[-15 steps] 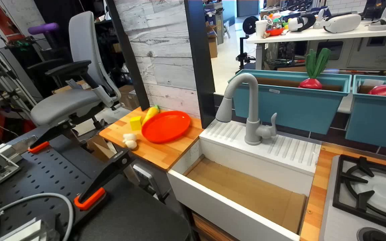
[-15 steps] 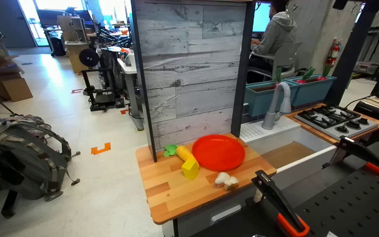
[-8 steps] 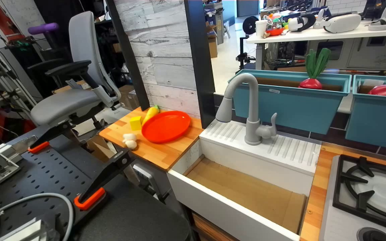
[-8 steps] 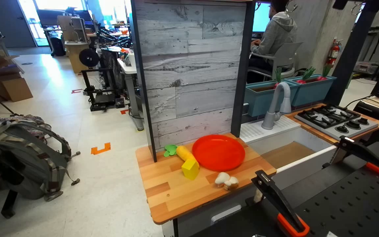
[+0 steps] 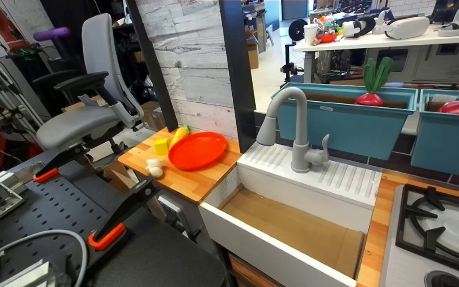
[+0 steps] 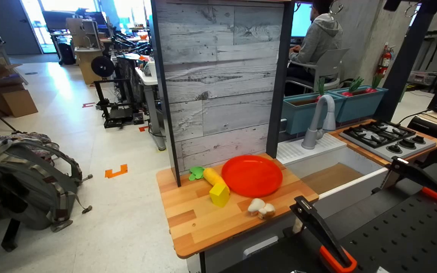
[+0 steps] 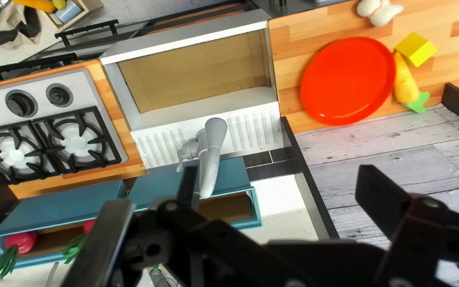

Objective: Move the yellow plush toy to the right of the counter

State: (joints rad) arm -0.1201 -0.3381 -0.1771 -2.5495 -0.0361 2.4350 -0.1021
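Note:
The light-brown wooden counter (image 5: 189, 186) shows in both exterior views (image 6: 188, 231) and at the top right of the wrist view (image 7: 293, 48). Two yellow things lie on it by the red plate: a small yellow cube-like lump (image 5: 161, 146), also (image 6: 219, 195) (image 7: 416, 48), and an elongated yellow vegetable-shaped toy (image 6: 213, 177) with green leaves, also (image 7: 405, 81). I cannot tell which is the yellow plush toy. My gripper (image 7: 277, 175) shows only in the wrist view. Its fingers are wide apart with nothing between them, away from both yellow things, over the faucet and wall panel.
A red plate (image 7: 349, 81) and a cream-white lump (image 6: 261, 208) share the counter. A wood-patterned panel (image 6: 222, 83) stands behind it. A white sink (image 5: 261, 251) with a tall grey faucet (image 7: 212, 153), blue planters (image 5: 341, 123) and a stove (image 7: 76, 85) adjoin. Clamps (image 6: 319, 231) stand near the counter's edge.

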